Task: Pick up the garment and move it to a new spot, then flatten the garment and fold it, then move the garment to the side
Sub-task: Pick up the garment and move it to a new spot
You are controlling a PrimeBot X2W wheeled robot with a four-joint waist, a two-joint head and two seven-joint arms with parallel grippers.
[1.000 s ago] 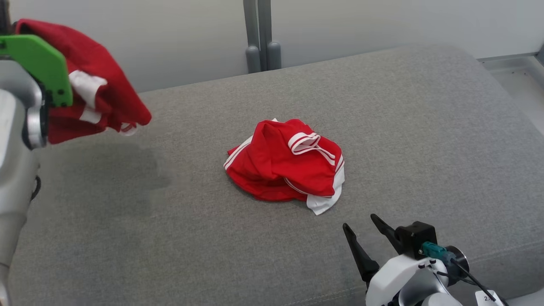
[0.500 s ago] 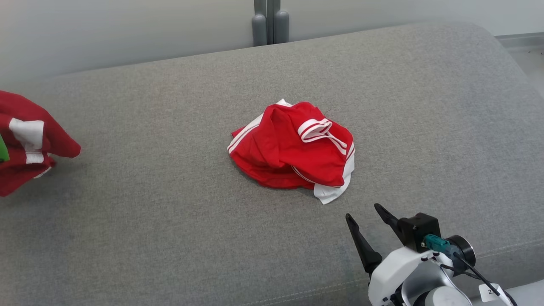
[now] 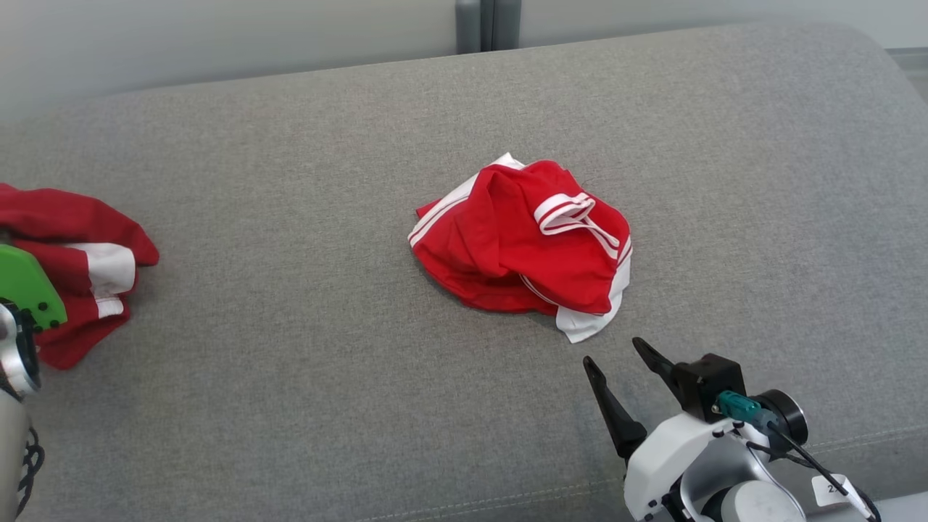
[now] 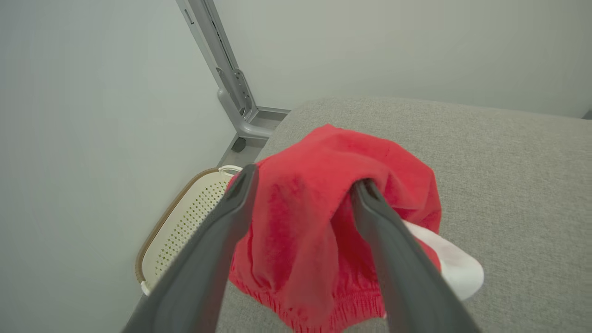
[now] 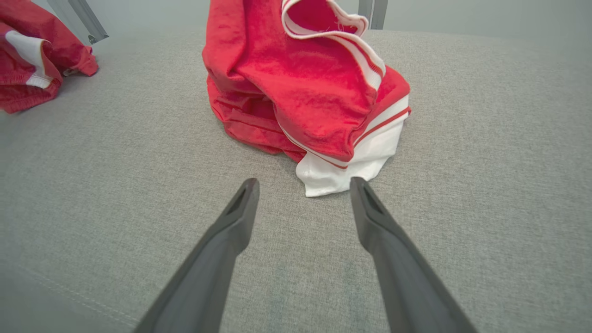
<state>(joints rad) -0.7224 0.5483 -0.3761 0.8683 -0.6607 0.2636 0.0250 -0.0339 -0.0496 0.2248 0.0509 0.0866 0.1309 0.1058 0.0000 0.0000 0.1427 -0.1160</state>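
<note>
Two crumpled red garments mound on woven grey cushion [image 3: 290, 406].

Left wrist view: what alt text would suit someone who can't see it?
A crumpled red garment with white trim sits between the left gripper's open fingers on a grey cushion. A cream perforated basket stands beyond the cushion's edge.

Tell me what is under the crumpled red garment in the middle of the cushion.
The grey cushion shows all around the red garment, and a white fabric corner sticks out beneath its near edge. Whatever lies under the heap itself is covered by its folds.
</note>
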